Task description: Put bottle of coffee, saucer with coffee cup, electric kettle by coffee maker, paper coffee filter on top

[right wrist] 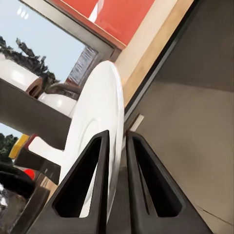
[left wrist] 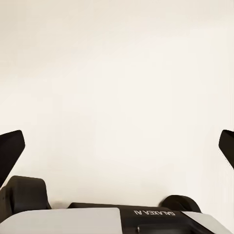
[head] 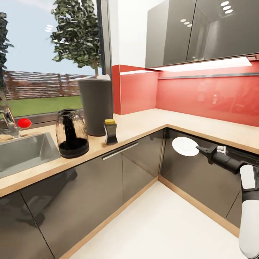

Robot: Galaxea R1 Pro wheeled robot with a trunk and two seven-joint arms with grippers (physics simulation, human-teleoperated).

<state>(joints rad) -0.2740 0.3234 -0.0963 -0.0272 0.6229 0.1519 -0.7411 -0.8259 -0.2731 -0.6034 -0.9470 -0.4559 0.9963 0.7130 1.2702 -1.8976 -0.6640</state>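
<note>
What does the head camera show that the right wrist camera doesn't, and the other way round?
Head view alone: the whole scene, with the electric kettle and bottle of coffee standing apart on the kitchen countertop, beside the sink.

Right wrist view alone: a close look at the fingers pinching the saucer's rim, one each side.

Both: the white saucer held by the right gripper, in front of the dark cabinets, below the countertop edge.

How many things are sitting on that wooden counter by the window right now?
3: the electric kettle beside the sink, the bottle of coffee to its right, and the coffee maker behind them. More may sit outside the head view.
</note>
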